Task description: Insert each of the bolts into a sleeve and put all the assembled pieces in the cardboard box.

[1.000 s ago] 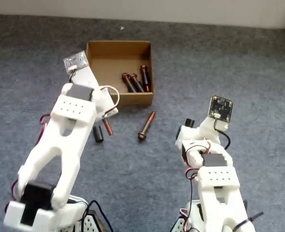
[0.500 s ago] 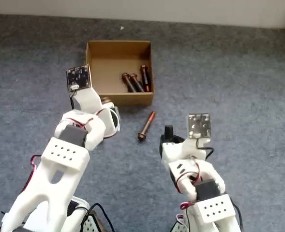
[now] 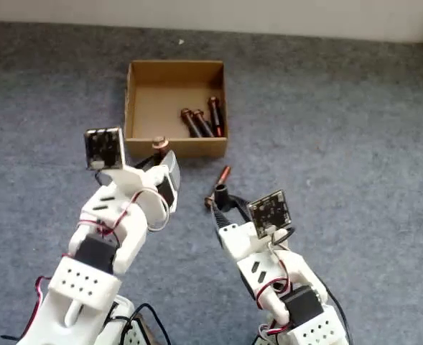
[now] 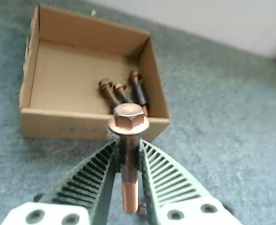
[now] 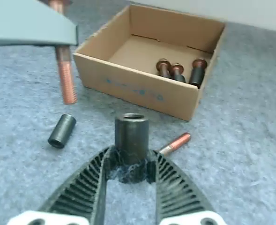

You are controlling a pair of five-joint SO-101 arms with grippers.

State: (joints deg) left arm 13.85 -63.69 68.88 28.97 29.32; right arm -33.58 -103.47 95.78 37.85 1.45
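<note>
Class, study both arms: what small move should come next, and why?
Probably shift the left gripper sideways until its bolt hangs over the sleeve. The bolt is held head up, tip down; the right gripper holds the sleeve open end up, but the two are not yet aligned.

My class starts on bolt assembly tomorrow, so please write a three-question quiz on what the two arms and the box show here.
1. True or false: the cardboard box is empty.
2. The left gripper holds: A) a screwdriver, B) a bolt, C) nothing.
3. Fill in: the right gripper is shut on a ____.
Key: 1 false, three pieces lie inside; 2 B; 3 sleeve.
</note>
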